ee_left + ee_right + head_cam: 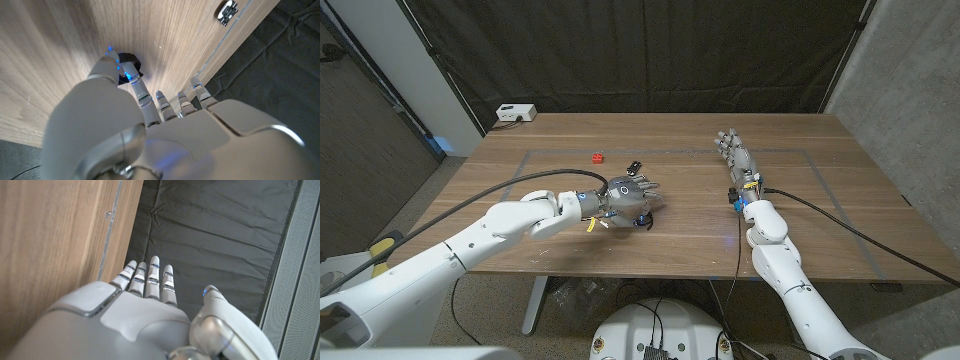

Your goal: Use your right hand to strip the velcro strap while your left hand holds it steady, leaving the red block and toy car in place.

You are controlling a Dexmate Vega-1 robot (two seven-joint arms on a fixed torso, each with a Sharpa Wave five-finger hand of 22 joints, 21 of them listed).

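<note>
A small black velcro strap lies on the wooden table, mostly hidden under my left hand in the head view, where a dark bit of it shows by the thumb. In the left wrist view the thumb and a finger are open over the strap on the table. Behind that hand sit the red block and the small toy car, which also shows as a toy car in the left wrist view. My right hand is well to the right, fingers straight and apart, holding nothing.
A white box stands at the table's back left corner. Grey tape lines mark a rectangle on the tabletop. A black curtain hangs behind the table.
</note>
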